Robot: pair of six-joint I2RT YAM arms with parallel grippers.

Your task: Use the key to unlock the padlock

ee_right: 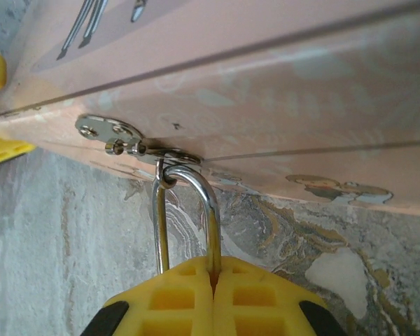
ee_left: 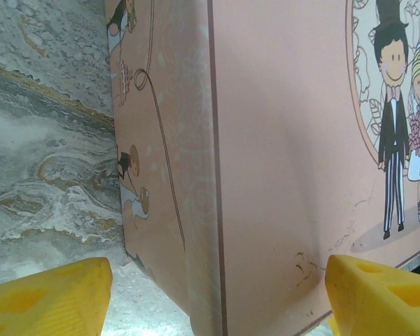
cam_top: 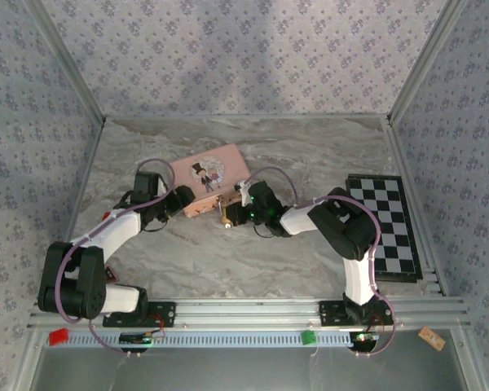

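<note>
Padlock (ee_right: 211, 210) shackle tight between right pincer (ee_right: 213, 271) fingertips

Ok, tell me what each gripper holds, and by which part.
Right gripper: the padlock, pinched at the foot of its shackle. Left gripper: open astride the pink tin, clamping nothing.

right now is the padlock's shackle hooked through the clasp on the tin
Yes, in the right wrist view the padlock has its shackle looped through the ring of the clasp on the pink tin.
</note>
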